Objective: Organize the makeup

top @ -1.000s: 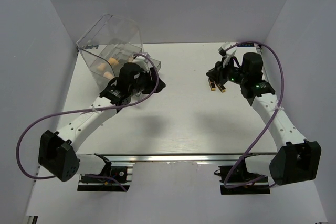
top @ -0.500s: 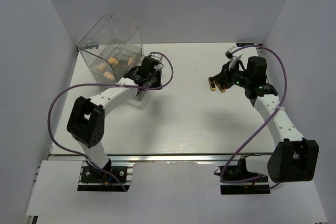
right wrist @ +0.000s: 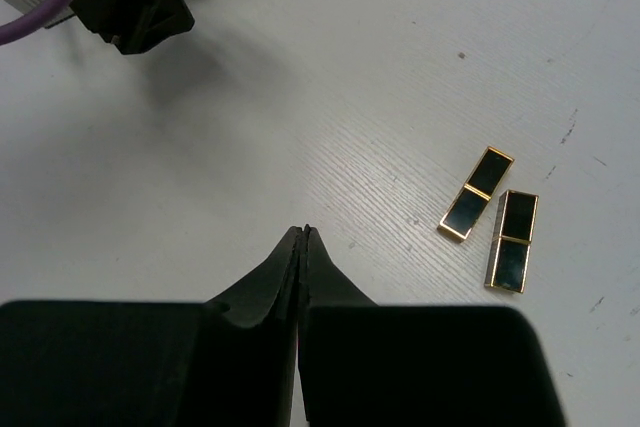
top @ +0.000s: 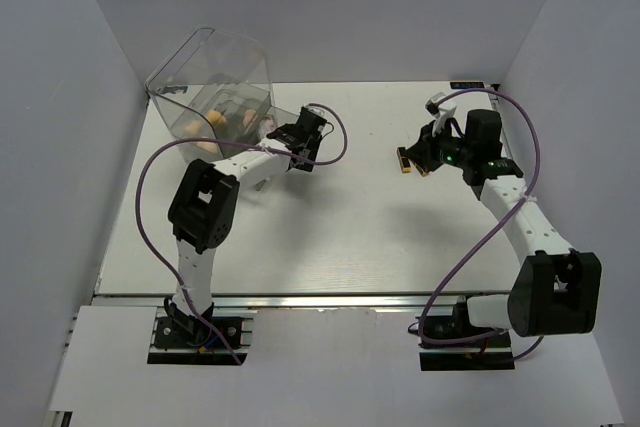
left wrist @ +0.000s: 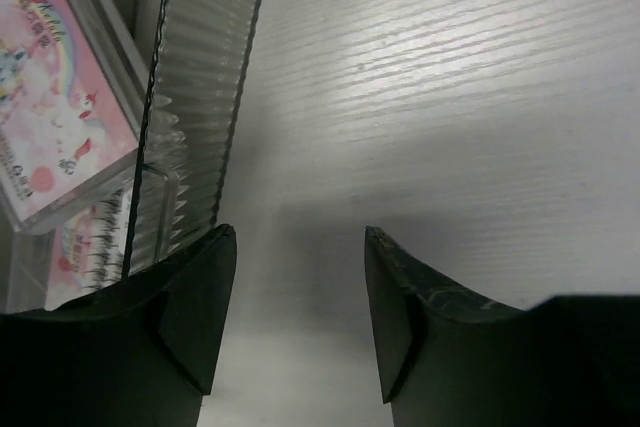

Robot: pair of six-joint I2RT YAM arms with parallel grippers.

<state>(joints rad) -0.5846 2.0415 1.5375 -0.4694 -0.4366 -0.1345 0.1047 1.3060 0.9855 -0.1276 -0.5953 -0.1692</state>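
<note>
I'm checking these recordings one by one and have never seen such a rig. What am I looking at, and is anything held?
These are two robot arms bolted at the near edge of a table, each ending in a two-finger gripper. One picture looks down from above; the other two come from cameras on the wrists. The left gripper is open and empty beside the clear box, which holds tan sponges; a pink palette shows by its ribbed wall. The right gripper is shut on nothing. Two lipstick tubes lie on the table beyond it.
</note>
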